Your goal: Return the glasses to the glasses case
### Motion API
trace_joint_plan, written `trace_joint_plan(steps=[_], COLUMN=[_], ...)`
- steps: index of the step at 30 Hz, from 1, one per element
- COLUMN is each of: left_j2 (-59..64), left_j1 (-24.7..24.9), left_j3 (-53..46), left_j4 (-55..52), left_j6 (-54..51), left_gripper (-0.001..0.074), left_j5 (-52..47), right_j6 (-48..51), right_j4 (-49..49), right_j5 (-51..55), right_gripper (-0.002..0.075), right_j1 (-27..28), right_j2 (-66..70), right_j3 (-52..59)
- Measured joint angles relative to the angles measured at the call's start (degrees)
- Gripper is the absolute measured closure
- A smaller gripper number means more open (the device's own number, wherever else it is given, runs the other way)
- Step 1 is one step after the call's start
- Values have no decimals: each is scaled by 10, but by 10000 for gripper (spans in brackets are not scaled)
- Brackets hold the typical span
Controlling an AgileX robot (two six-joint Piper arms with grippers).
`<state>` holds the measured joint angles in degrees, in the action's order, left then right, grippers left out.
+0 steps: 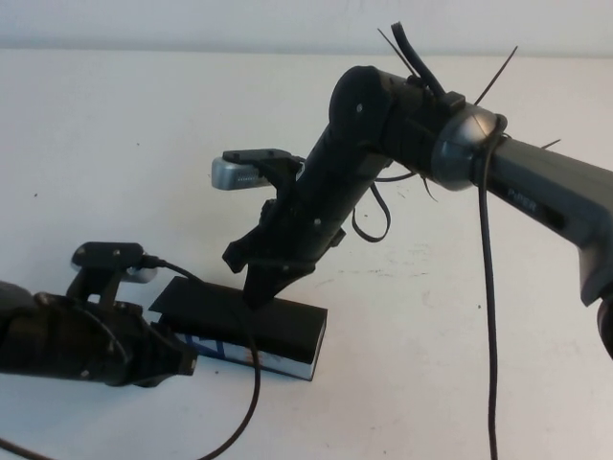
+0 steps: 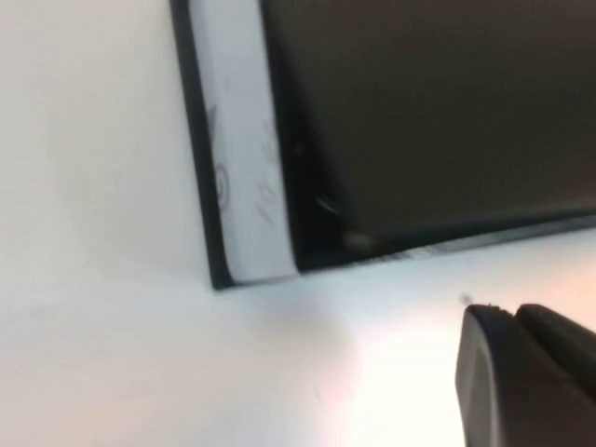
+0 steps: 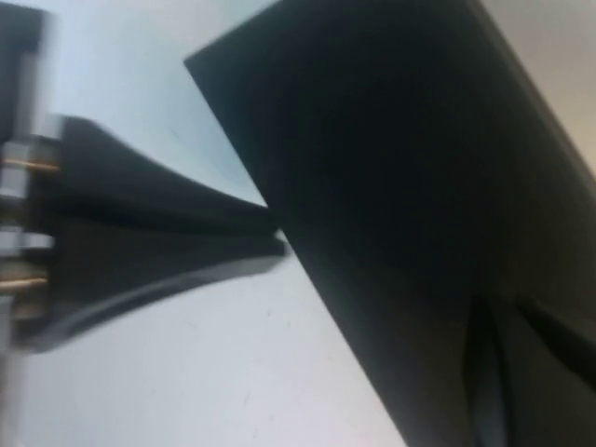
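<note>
- Case (image 1: 251,329) lay on the white table (image 1: 115,125), near the front edge, left of centre, lid down or nearly so; from above a flat black top and the printed side showed.
- Its blue-and-white printed side (image 1: 244,356) faced the robot.
- Glasses weren't visible in any view; can't tell where they were.
- Right gripper (image 1: 257,292) pointed steeply down onto the case top, tip touching or just above the lid near its middle.
- Right wrist view: fingers (image 3: 186,233) lay together into one narrow point, tip over the black lid (image 3: 391,186). Pincer was narrow, nothing seen between the fingers.
- Left gripper (image 1: 177,362) sat low at the case's left end, just beside the printed side; contact unclear.
- Left wrist view: two dark fingers (image 2: 521,372) showed together at the corner, over bare table, near the case corner (image 2: 251,186) but apart from it. That pincer was narrow.
- That same view showed the lid's edge slightly raised over a white end strip, a thin dark gap beneath it.
- A black cable (image 1: 251,402) ran from the left arm across the case front to the table edge.
</note>
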<state>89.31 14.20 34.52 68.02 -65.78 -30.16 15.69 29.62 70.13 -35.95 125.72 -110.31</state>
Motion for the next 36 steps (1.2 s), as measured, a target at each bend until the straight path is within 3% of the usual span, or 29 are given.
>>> trace_joint_plan(steps=[7, 11, 18, 28, 36], left_j2=[-161, -262, -460, -757, -855], left_j1=[0, 0, 0, 0, 0], left_j3=[0, 0, -20, -193, -329], left_j4=[-189, -261, -299, -303, -302], left_j6=[203, 268, 284, 284, 284], left_gripper=[738, 738, 738, 738, 738], left_j5=[-14, -34, -8, 165, 278], right_j6=[8, 12, 14, 14, -12], right_j4=[-4, -4, -7, -61, -101], right_j5=[-2, -2, -3, -3, -38], right_gripper=[737, 737, 737, 737, 737], right_j1=[-20, -36, -40, -41, -41], right_j2=[0, 0, -10, -145, -331], right_j3=[42, 51, 53, 58, 188])
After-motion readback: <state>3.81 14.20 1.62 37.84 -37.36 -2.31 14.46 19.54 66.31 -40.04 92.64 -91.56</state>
